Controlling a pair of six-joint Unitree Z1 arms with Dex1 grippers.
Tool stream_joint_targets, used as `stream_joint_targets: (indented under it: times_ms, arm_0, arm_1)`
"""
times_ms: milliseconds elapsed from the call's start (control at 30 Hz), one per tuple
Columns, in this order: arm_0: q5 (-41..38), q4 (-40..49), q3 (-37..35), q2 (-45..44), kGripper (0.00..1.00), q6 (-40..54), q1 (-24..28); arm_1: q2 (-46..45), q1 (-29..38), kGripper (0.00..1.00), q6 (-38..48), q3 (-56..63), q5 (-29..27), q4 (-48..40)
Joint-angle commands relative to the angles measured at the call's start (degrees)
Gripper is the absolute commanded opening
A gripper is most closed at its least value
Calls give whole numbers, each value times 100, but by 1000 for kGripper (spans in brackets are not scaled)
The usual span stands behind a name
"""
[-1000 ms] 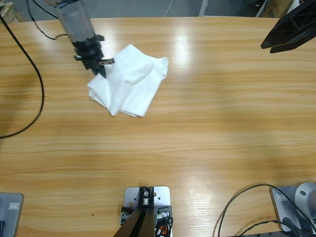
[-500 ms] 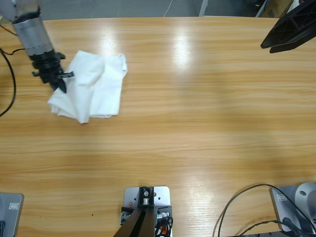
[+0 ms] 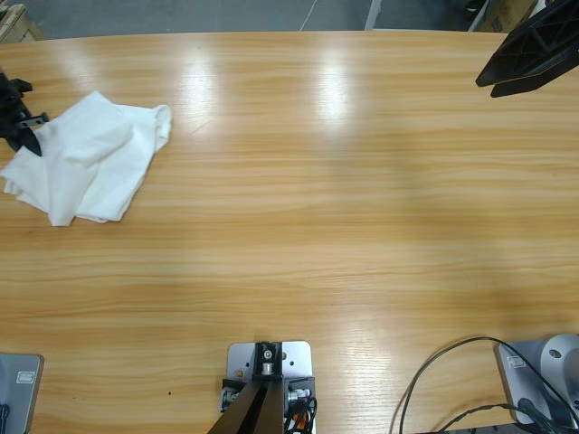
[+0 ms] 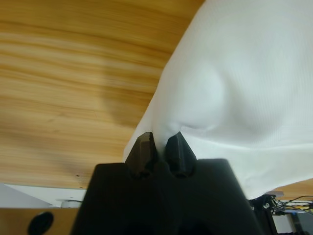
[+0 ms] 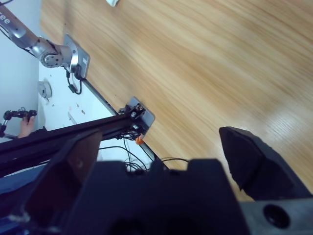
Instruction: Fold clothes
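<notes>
My left tool was clamped on a pinch of the shirt, both black tips biting a fold at its edge. From above, that tool sat at the far left edge of the counter, with the shirt trailing from it in a loose, crumpled heap near the left end, lying flat on the wood. My right tool hung wide open over the far right corner, holding nothing and well apart from the cloth; its wrist view showed only bare wood and rig parts below.

As I judged it, the step in hand was dragging the shirt aside to the left end of the counter. To do that well I would keep the pinch firm, pull low along the wood so the cloth slides rather than bunching, and stop before it runs off the edge.

Against a second ago, the shirt had travelled from left of the middle nearly to the left edge, and the arm, then plainly in view, had mostly left the picture. The right tool had not moved.
</notes>
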Motion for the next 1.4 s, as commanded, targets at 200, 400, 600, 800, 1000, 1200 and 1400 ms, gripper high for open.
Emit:
stream_joint_targets:
  times_ms: [200,400,600,800,1000,1200,1400]
  arm_0:
    - [228,-73,81,-48,0,66,912]
    - [196,-73,-35,-62,0,85,1251]
    - [-294,-94,-28,-157,229,338,1068]
    - [-468,-266,-89,-812,968,400,713]
    - [-386,-152,113,-814,968,384,422]
    - [-256,-163,192,-834,968,106,-638]
    - [-245,-261,218,-744,968,-301,-1366]
  arm_1:
    - [264,7,982,-67,71,156,-28]
    - [266,33,982,-67,71,165,-19]
    - [292,51,1000,-67,17,244,-11]
    - [213,60,1000,-73,105,262,-12]
    - [111,63,1000,-76,284,327,-74]
    - [57,207,996,-59,456,402,-202]
    - [-137,209,996,-59,708,402,-271]
